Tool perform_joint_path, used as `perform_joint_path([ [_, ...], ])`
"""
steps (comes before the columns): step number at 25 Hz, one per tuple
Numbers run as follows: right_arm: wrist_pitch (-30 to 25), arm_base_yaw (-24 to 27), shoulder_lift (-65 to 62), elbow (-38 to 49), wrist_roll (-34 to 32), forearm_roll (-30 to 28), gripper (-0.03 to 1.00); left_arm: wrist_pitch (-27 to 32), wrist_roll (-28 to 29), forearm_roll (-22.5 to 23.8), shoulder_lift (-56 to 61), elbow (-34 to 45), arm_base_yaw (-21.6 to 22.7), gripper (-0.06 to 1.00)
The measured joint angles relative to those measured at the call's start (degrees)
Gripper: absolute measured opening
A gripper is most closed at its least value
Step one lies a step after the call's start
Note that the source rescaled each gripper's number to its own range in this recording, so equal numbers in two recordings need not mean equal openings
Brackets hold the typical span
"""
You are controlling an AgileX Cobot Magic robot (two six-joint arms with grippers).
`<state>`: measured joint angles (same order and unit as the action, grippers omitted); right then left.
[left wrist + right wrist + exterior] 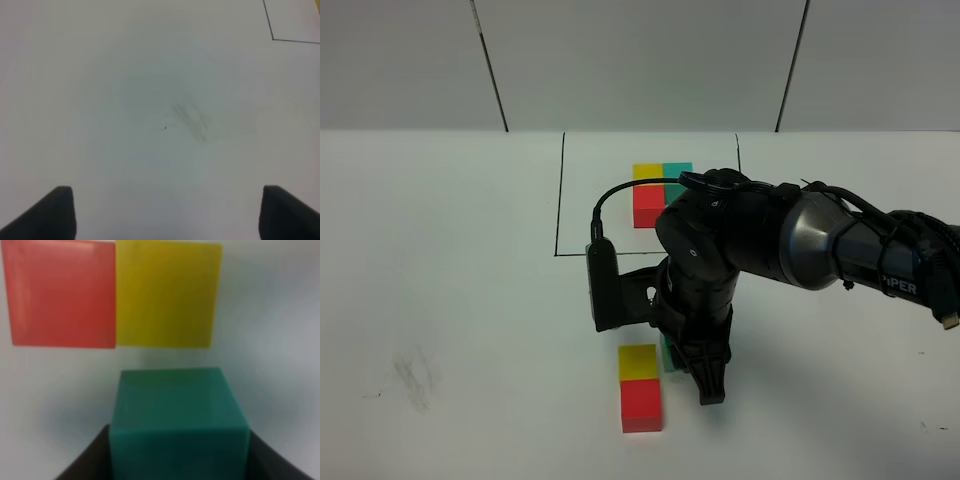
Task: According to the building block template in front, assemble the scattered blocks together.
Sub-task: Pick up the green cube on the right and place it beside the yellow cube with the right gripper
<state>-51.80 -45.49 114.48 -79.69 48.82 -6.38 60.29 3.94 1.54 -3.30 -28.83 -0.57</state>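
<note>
Nearest us lies the red cube (641, 404), touching the yellow cube (638, 361) on the white counter (450, 250). The right end effector (178, 466) is clenched on the teal cube (177, 410) just beside the yellow one — a sliver of counter shows between. The left end effector (172, 212) hangs released over a faint smudge (190, 120). Farther back, we see the template (648, 195) inside its black rectangle (560, 200), before a pale panelled wall (640, 60).
</note>
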Motion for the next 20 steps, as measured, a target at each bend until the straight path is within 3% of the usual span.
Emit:
perform_joint_path([
  [9,1.0,-0.1,1.6,0.0,1.7,1.8,0.20,0.0,0.0,0.0,0.0,0.0,0.0,0.76],
  [20,0.1,-0.2,1.5,0.0,-3.5,-1.3,0.20,0.0,-0.1,0.0,0.0,0.0,0.0,0.76],
])
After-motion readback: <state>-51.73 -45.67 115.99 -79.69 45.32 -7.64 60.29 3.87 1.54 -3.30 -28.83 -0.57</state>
